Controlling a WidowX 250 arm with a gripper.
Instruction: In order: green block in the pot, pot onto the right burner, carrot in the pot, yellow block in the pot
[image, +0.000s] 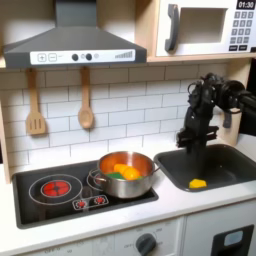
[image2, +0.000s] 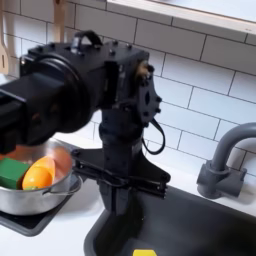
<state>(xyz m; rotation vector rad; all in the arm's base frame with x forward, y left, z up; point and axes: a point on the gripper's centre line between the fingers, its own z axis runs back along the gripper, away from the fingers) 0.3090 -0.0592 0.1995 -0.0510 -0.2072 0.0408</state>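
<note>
Above the sink (image: 232, 160), your end effector (image: 188, 143) hung from the black arm, pointed down over the basin's rear corner on the first exterior view's left; its fingers were together. The yellow block (image: 197, 183) lay on the sink floor below it, untouched. In the second exterior view the frame cut off much of the basin, and just a sliver of the yellow block (image2: 143, 253) peeked out at the bottom edge. That camera did give you the dark curved faucet (image2: 222, 160) rising on the second exterior view's right.

Beside the sink, the pot (image: 152, 172) sat on the burner nearer the basin, holding the carrot (image: 127, 172) and the green block (image: 116, 177). The second exterior view showed these more plainly: carrot (image2: 38, 177) in front, green block (image2: 12, 171) against it.

The stovetop (image: 45, 205) carried a red-ringed burner (image: 55, 187) on the first exterior view's left, set in a pale tabletop (image: 190, 205). Behind ran white tile (image: 130, 100), with a wooden spatula (image: 35, 108) and wooden spoon (image: 86, 100) hanging, a range hood (image: 75, 45) and a microwave (image: 205, 28) above.
</note>
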